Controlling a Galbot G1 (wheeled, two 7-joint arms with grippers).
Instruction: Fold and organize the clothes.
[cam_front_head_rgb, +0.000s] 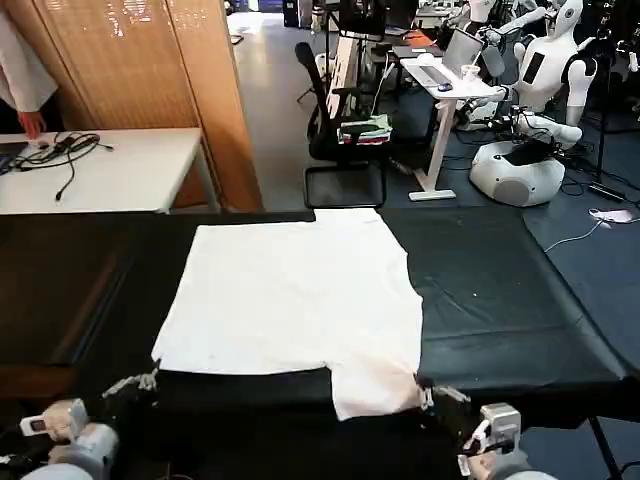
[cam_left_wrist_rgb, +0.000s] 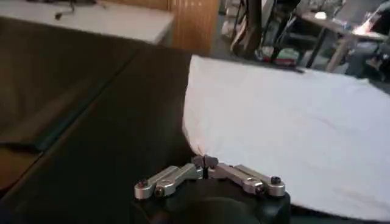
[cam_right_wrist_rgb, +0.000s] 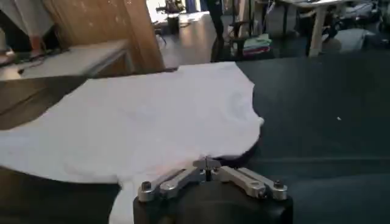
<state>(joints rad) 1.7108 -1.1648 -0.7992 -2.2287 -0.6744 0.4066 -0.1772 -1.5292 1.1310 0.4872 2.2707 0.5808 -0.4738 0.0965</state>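
Lying flat on the black table (cam_front_head_rgb: 520, 300), the white T-shirt (cam_front_head_rgb: 300, 300) has its near corners pinched by both pincers: left gripper (cam_left_wrist_rgb: 205, 162) and right gripper (cam_right_wrist_rgb: 207, 163), each clamped together on cloth.

Robotics lab, open-plan; white humanoid robot (cam_front_head_rgb: 545, 70) on a round base parked in the back; standing desk (cam_front_head_rgb: 440, 80) with keyboard; black office chair (cam_front_head_rgb: 335, 110); cables (cam_front_head_rgb: 65, 150) on a white table (cam_front_head_rgb: 110, 170); wooden partition (cam_front_head_rgb: 150, 60); black work table (cam_front_head_rgb: 500, 300) up front.
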